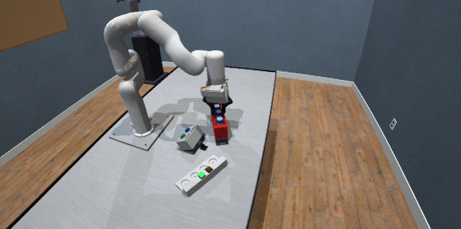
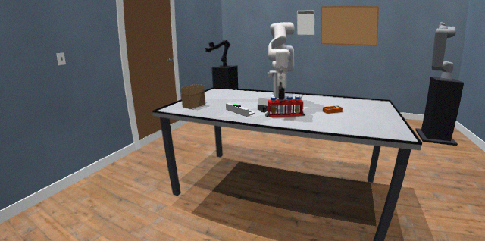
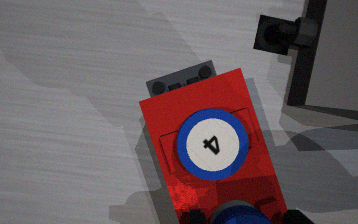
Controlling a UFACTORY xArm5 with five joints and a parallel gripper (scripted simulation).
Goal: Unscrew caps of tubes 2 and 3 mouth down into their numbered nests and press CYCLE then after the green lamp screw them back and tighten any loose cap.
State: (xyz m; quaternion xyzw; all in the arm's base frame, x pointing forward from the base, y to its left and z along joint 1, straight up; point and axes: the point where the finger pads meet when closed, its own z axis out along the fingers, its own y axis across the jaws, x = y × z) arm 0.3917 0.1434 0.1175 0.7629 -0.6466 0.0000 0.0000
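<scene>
Pincer [image 1: 217, 106] jaws look slightly spread around the blue screw cap of tube 3 [image 3: 237, 212], loosened rather than pinching it. The cap sits on its tube in the red block-shaped decapping rack [image 1: 220, 128], beside the blue-rimmed white cap marked 4 [image 3: 212, 145]. I'd judge this a regrip: turn the wrist back, stay centred, clamp squarely, then twist until it stops.

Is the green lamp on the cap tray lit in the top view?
Yes, on the cap tray the green lamp glows bright green, while the lamp beside it looks dark brown.
</scene>
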